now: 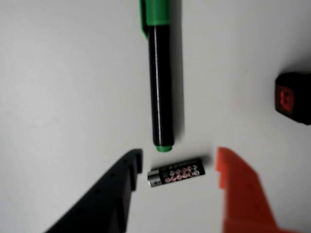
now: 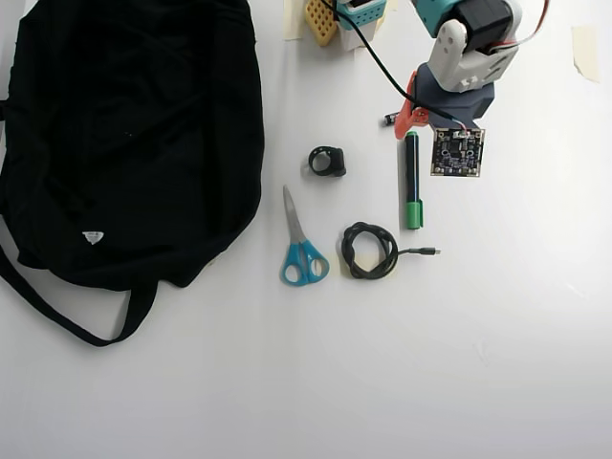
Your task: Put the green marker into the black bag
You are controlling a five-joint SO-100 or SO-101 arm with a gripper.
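Note:
The green marker (image 1: 160, 92), a black barrel with a green cap and green end, lies on the white table and points away from me in the wrist view. Its near end stops just ahead of my fingertips. My gripper (image 1: 179, 158) is open, black finger (image 1: 116, 194) on the left and orange finger (image 1: 238, 189) on the right. A small black battery (image 1: 176, 173) lies on the table between them. In the overhead view the marker (image 2: 411, 180) lies just below the gripper (image 2: 421, 122). The black bag (image 2: 124, 134) fills the left side, well apart from the marker.
In the overhead view blue-handled scissors (image 2: 301, 244), a coiled black cable (image 2: 368, 251) and a small black ring-shaped object (image 2: 328, 161) lie between bag and marker. That black object (image 1: 294, 97) shows a red mark in the wrist view. The arm (image 2: 469, 48) reaches in from the top.

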